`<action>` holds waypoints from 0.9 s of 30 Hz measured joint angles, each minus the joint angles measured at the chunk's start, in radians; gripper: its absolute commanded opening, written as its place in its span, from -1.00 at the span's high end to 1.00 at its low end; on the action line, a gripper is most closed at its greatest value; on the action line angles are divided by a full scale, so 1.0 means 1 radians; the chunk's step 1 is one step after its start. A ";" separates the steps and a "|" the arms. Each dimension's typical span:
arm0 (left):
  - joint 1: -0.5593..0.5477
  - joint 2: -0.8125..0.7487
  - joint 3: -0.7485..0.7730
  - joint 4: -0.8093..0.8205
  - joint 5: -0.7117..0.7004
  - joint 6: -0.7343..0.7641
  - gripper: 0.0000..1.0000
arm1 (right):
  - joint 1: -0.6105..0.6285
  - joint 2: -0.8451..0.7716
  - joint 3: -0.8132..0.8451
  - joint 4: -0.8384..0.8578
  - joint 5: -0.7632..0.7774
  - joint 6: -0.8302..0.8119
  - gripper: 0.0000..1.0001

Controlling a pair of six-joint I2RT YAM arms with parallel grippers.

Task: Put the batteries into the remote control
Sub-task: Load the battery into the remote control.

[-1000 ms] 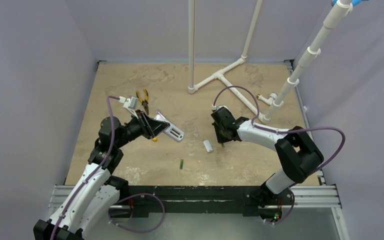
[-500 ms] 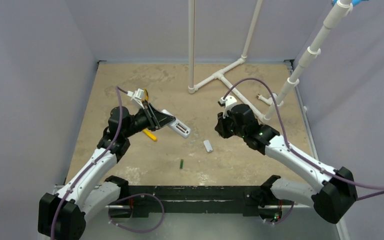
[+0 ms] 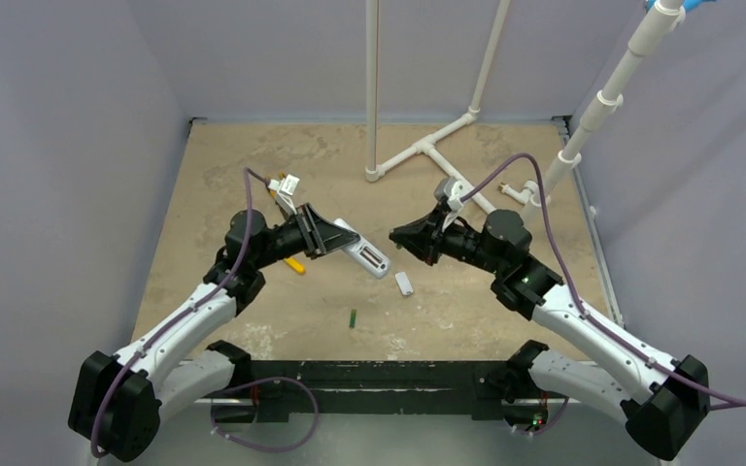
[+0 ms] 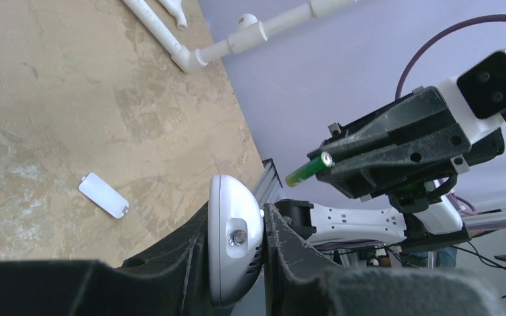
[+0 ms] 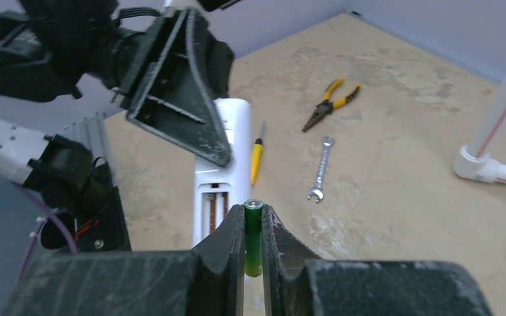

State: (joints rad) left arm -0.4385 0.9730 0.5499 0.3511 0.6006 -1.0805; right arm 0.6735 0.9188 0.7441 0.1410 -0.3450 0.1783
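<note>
The white remote control (image 3: 366,256) is held off the table, my left gripper (image 3: 336,239) shut on its body (image 4: 236,243). Its back faces the right wrist camera, showing an open battery bay (image 5: 214,205). My right gripper (image 3: 396,237) is shut on one green battery (image 5: 253,238), which stands between the fingers a short way from the bay, apart from it. The same battery (image 4: 309,168) sticks out of the right gripper in the left wrist view. A second green battery (image 3: 353,317) lies on the table in front. The white battery cover (image 3: 404,283) lies flat near it.
A yellow-handled screwdriver (image 5: 257,158), a silver wrench (image 5: 320,168) and yellow pliers (image 5: 331,104) lie on the tan tabletop behind the remote. A white pipe frame (image 3: 427,146) stands at the back and right. Pale lavender walls close in both sides.
Both arms have come in toward the middle. The left one carried the remote rightward. The right gripper rose from the table with the battery and turned to face the remote.
</note>
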 measured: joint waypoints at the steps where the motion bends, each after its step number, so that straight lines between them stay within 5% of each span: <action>1: -0.005 0.005 -0.003 0.004 0.000 -0.006 1.00 | 0.007 0.004 -0.015 0.029 -0.031 -0.006 1.00; 10: -0.023 0.055 -0.022 0.030 -0.003 -0.058 1.00 | 0.096 0.034 -0.088 0.182 -0.170 -0.084 1.00; 27: -0.029 0.082 -0.022 0.051 0.028 -0.064 1.00 | 0.121 0.125 -0.088 0.219 -0.158 -0.214 1.00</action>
State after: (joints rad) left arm -0.4671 1.0546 0.5282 0.4026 0.6289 -1.1446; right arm 0.7948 1.0435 0.6559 0.3595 -0.5034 -0.0357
